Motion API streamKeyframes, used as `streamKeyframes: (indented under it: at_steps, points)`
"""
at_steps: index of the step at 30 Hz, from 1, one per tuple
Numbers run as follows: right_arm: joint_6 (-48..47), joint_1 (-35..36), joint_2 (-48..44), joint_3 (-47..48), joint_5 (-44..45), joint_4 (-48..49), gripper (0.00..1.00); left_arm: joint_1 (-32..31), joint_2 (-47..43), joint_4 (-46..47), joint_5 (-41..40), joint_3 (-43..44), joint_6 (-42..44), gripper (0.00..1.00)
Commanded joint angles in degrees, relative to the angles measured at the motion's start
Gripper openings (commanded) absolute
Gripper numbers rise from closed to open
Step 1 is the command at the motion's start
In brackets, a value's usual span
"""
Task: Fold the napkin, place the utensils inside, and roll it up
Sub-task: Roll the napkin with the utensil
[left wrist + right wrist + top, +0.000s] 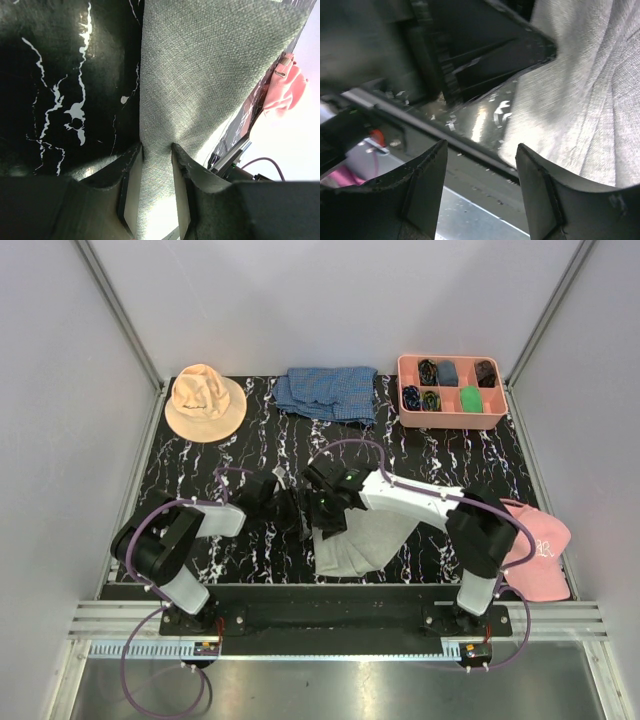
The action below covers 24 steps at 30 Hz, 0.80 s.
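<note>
The napkin (362, 540), a light-grey cloth, lies bunched and partly lifted at the table's front centre. My left gripper (296, 508) is at its left edge. In the left wrist view the napkin (200, 75) runs down between the two fingers, and the left gripper (157, 146) is shut on it. My right gripper (326, 518) hovers just right of the left one, over the napkin's top left part. In the right wrist view the right gripper (481, 147) is open and empty, with the napkin (580, 100) beside its right finger. The utensils are out of view.
An orange bucket hat (205, 400) sits at the back left, a blue checked cloth (328, 392) at the back centre, and a pink compartment tray (450, 359) at the back right. A pink cap (540, 550) lies at the front right edge.
</note>
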Motion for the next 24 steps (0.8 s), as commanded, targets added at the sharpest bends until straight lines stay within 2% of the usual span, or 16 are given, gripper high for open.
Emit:
streamKeyframes:
  at_steps: [1, 10, 14, 24]
  points:
    - [-1.46, 0.47, 3.58, 0.39, 0.63, -0.78, 0.66, -0.45, -0.07, 1.31, -0.76, 1.98, -0.74, 0.33]
    - [-0.76, 0.65, 10.61, 0.48, 0.89, -3.22, 0.68, -0.45, -0.69, 1.48, -0.32, 2.24, -1.36, 0.33]
    - [-0.49, 0.91, 13.07, 1.62, 1.68, -5.52, 0.66, -0.45, -1.48, 1.13, -0.40, 2.07, -1.45, 0.35]
    - [-0.58, 0.73, 17.82, 4.78, 2.83, -9.74, 0.59, 1.13, -2.88, -2.03, 0.38, 4.00, 1.19, 0.49]
